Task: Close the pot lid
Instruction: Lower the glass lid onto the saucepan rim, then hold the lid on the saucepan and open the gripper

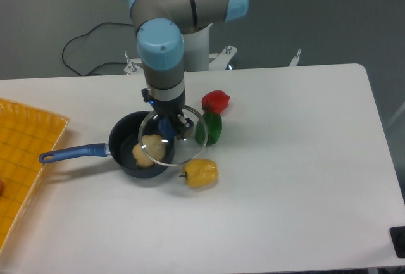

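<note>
A small round dark saucepan (130, 150) with a long straight blue handle sits left of centre on the white table (285, 179), its handle running out to the left, the tip reaching over the raised edge of a yellow gridded tray (25, 160) at the table's left side. Inside the pot lies a pale, lumpy piece of food (149, 149).

The grey-and-blue arm reaches straight down over the pot's right rim. Its two-finger gripper (169, 124) is clamped on the knob at the centre of the round transparent glass lid with a thin metal rim (183, 150); the knob itself is mostly hidden by the fingers, so how tightly they pinch cannot be read, only that the lid hangs from them. The lid is offset to the right of the pot: its left part overlaps the pot's right half, while its right edge passes in front of the green bell pepper (211, 128). Whether it is touching the pot rim I cannot tell.

Three peppers crowd the pot's right side: a red one (216, 101) behind, the green one just beside it, and a yellow one (201, 173) near the pot's front-right edge. To the right of the peppers the tabletop stretches bare to its far edge, and a wide strip lies free along the front.
</note>
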Motion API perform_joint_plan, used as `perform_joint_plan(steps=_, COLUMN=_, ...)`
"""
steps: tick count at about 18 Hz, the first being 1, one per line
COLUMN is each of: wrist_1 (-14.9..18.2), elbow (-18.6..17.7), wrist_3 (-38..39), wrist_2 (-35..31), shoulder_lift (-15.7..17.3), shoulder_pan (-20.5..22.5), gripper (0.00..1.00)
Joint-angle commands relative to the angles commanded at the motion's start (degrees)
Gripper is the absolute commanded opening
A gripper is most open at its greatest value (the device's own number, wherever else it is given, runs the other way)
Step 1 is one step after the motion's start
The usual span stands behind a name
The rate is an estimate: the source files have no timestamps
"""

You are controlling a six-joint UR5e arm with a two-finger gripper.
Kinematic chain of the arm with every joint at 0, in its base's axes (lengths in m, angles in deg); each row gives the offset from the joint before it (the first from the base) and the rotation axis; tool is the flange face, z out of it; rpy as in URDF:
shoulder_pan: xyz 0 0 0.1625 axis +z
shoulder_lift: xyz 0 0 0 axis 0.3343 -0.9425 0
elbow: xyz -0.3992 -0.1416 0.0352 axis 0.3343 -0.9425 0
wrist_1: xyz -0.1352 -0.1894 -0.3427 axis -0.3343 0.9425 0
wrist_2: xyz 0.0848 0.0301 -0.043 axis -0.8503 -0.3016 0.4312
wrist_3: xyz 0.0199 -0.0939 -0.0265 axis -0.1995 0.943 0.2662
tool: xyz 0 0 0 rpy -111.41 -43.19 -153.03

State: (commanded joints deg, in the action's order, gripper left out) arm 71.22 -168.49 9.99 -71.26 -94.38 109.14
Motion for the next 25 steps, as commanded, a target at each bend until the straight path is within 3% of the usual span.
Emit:
perform_joint_plan(steps=8, wrist_1=-0.18, elbow=-1.23, wrist_3=3.34, wrist_2=1.05, shoulder_lift=-0.18, shoulder_pan=-3.34, gripper=0.42)
perform_joint_plan(steps=14, wrist_1=-5.27, elbow=-4.13, wrist_3=4.31, wrist_2=3.16, shoulder_lift=-0.35, shoulder_pan=-4.14, gripper=0.42)
perform_joint_plan(steps=25, wrist_1=-5.45, elbow=-5.01, wrist_3=4.66, wrist_2=3.16, shoulder_lift=-0.26, shoulder_pan=-5.10, gripper=0.42)
